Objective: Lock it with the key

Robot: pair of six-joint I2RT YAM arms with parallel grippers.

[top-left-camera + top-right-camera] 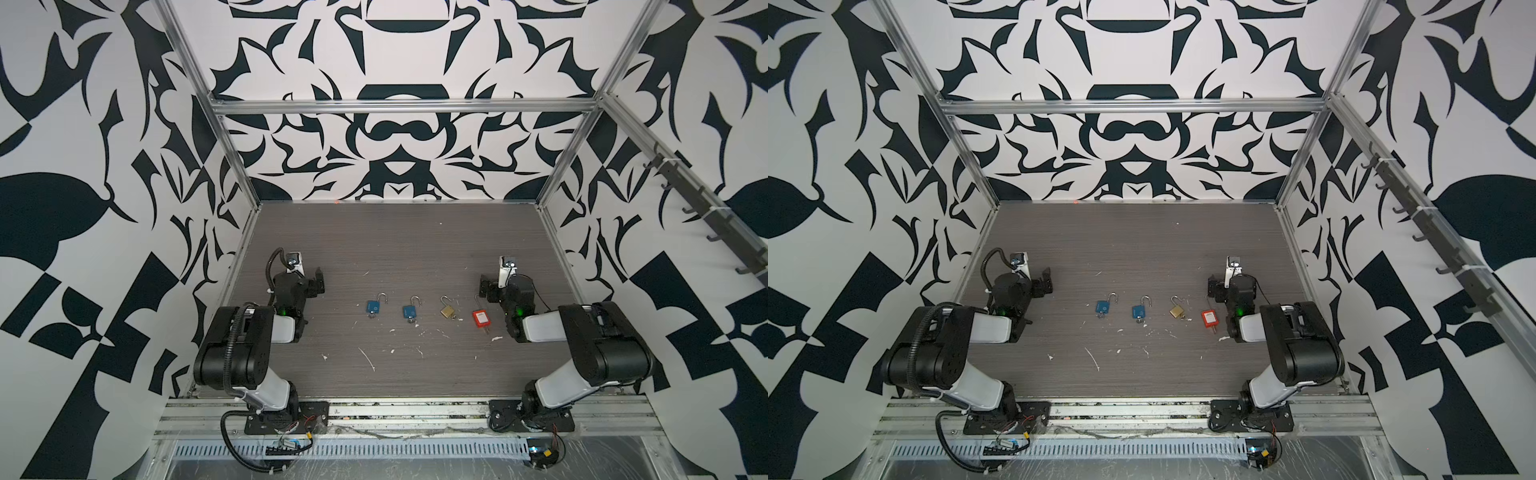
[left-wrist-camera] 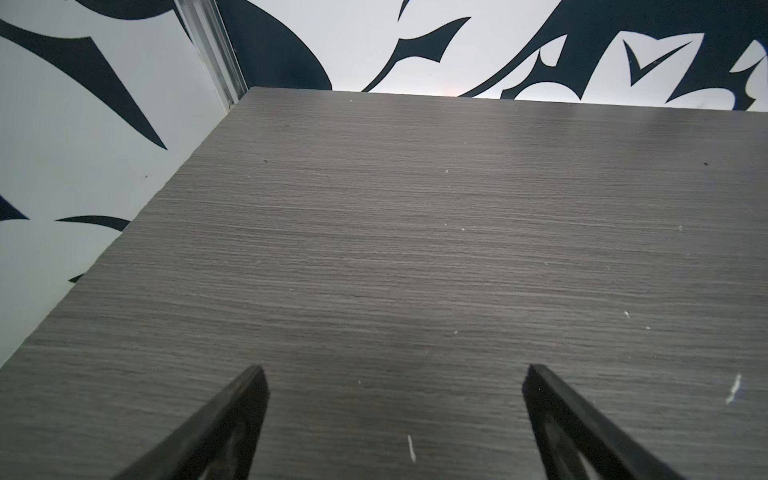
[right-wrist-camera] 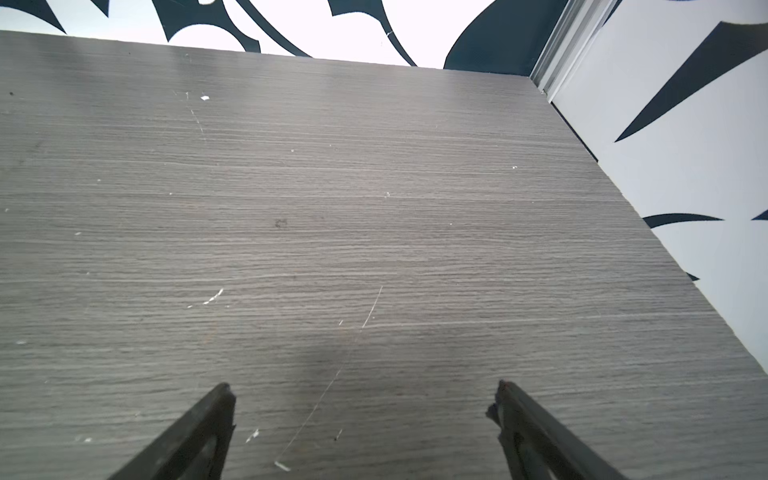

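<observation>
Both gape wide, gripping nothing: left end effector (image 2: 395,369) and right end effector (image 3: 363,385) above tabletop (image 2: 415,208).

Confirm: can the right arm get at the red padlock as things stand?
Probably yes. The red padlock lies on the table close beside the right end effector, which is open and empty. Nothing stands between them; the brass padlock lies apart, on the other side.

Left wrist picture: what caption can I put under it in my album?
Open left gripper above a grey table beside a patterned wall.
</observation>
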